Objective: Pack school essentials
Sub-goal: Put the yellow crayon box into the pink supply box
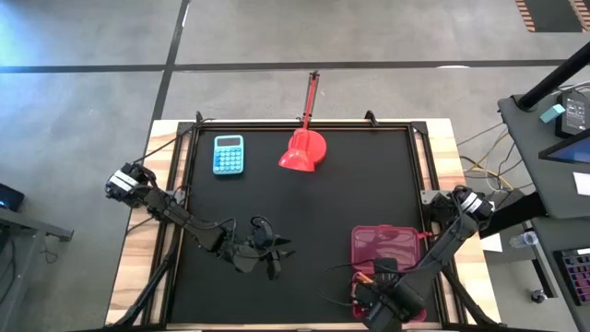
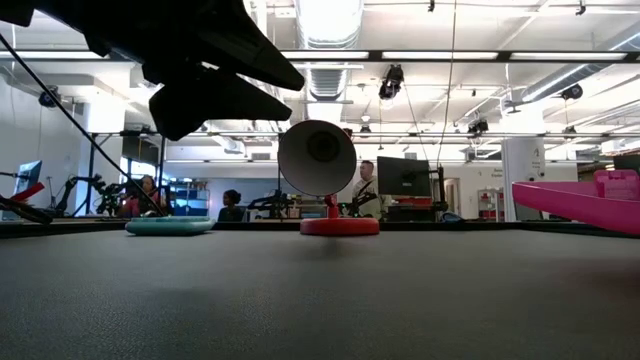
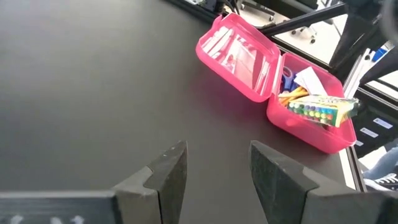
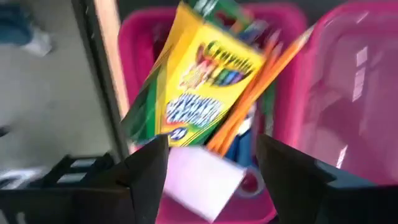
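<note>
**Stationery in the Pink Case; Both Grippers Open and Empty**

Right gripper [image 1: 380, 297] sits at the near edge of the desk [image 1: 304, 231], around 5 o'clock from centre in the high view, directly over the pink case [image 3: 283, 81]. Its fingers [image 4: 149, 171] stand wide apart and hold nothing. In the right wrist view the yellow-green crayon box [image 4: 199, 81] lies tilted in the case's tray just beyond those fingers, apart from them. Orange and yellow pencils [image 4: 258, 93] lean beside the box, and a pale pink note pad [image 4: 202, 180] lies at its near end. The scissors' blue-grey handle shows by the pad.

Left gripper [image 1: 273, 256] hangs at about 7 o'clock, near the desk's centre line, well apart from the case. Its fingers [image 3: 168, 177] are parted with only bare desk between them. The left wrist view shows the case open, its clear-windowed lid [image 3: 239, 56] laid back flat, with the crayon box and pencils in the tray.

Farther off, at 11 o'clock, a light-blue calculator [image 1: 229, 154] lies flat. At 12 o'clock a red domed object [image 1: 303, 151] rests near the far edge, its red stick [image 1: 312, 97] reaching beyond the desk. People sit in the room behind, seen in the low view.
</note>
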`<state>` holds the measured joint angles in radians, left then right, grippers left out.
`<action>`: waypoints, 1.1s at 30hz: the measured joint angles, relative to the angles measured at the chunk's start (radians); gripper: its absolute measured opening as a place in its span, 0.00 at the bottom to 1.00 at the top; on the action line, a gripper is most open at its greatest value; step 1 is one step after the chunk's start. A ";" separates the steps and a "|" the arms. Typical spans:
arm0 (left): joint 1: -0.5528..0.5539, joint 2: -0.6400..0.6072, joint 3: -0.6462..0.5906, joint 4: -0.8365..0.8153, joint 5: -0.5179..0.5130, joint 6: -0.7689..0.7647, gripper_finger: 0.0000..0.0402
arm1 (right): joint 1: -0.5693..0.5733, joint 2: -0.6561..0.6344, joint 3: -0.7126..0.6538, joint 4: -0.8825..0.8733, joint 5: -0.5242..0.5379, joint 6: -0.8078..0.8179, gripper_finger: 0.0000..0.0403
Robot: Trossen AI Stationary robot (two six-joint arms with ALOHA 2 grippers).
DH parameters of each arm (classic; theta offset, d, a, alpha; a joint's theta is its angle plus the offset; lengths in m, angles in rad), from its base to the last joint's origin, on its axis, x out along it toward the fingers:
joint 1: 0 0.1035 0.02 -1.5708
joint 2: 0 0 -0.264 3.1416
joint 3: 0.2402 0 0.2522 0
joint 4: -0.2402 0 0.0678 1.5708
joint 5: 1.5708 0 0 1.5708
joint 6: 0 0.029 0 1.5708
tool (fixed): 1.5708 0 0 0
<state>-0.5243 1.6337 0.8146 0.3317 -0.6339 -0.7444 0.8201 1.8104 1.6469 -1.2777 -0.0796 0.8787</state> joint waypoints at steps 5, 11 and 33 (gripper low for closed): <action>0.001 0.000 0.000 0.000 0.010 -0.005 0.39 | 0.031 -0.003 0.034 0.008 0.204 0.001 0.56; 0.001 0.000 0.007 0.001 0.087 -0.006 0.39 | 0.092 -0.003 0.013 0.081 0.434 0.071 0.56; 0.005 -0.264 -0.036 -0.032 0.156 0.255 0.39 | 0.223 -0.004 -0.171 0.540 0.472 0.189 0.56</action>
<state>-0.5196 1.3698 0.7783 0.2994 -0.4782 -0.4897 1.0429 1.8069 1.4762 -0.7378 0.3923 1.0680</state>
